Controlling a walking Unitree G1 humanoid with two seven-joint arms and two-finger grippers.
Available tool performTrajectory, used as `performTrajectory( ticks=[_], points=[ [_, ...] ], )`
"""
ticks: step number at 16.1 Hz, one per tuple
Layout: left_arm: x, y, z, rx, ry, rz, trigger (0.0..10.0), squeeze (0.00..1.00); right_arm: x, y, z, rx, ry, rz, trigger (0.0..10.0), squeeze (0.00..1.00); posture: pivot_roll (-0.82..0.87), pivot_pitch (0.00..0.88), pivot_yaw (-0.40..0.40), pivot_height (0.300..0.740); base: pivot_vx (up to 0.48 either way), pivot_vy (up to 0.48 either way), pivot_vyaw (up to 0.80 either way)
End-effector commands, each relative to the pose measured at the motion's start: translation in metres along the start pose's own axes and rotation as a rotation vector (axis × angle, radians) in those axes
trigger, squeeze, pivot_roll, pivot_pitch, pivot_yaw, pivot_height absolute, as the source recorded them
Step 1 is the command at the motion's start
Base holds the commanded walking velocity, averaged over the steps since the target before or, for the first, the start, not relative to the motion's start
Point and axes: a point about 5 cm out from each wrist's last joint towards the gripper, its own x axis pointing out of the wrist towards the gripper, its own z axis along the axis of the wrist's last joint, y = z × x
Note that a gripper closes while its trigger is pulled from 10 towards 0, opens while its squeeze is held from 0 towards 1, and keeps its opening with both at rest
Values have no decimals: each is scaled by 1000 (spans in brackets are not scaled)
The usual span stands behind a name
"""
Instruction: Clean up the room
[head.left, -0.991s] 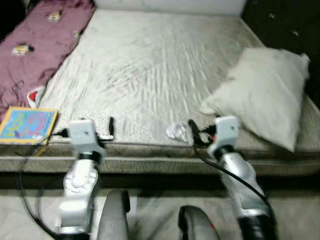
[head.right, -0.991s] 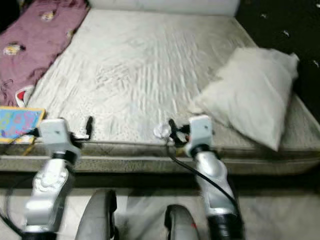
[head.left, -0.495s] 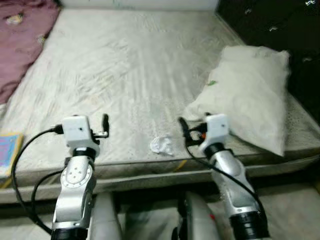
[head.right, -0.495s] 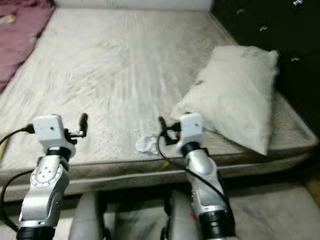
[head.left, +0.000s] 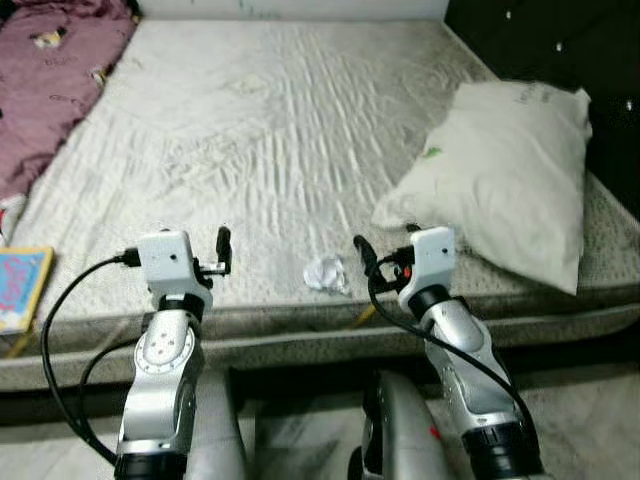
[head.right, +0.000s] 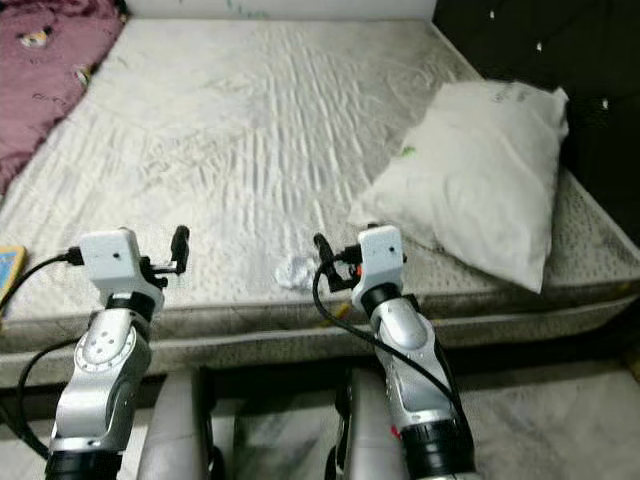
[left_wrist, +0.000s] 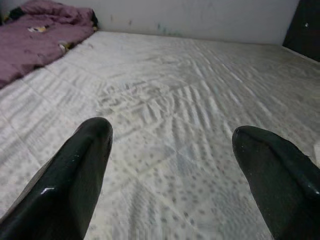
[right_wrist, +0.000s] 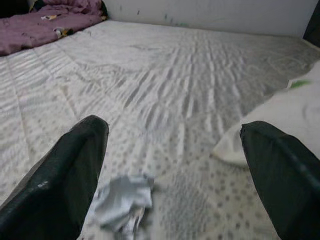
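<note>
Where tissue (head.left: 324, 273) lies, mattress (head.left: 290, 130) meets pillow (head.left: 505, 180).

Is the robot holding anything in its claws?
No. Both claws are open and hold nothing. The right claw is just near the crumpled paper on the mattress, not touching it.

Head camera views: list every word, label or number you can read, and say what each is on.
None can be read.
Book at the mattress edge: colourful cover, print too blurred to read.
Pillow: a small green mark, too small to read.
Purple blanket: small pictures, no legible words.
</note>
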Motion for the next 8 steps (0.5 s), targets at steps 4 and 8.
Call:
performTrajectory(
  ticks=[4,8],
  points=[
    [1,3,-2,-3,18,22,10000,0,2,3,-3,15,28,21,10000,0,48,47,-34,518,0,0,0],
    [2,4,-3,-12,22,40,10000,0,2,6,-3,-17,30,49,10000,0,47,47,-35,518,0,0,400]
  ],
)
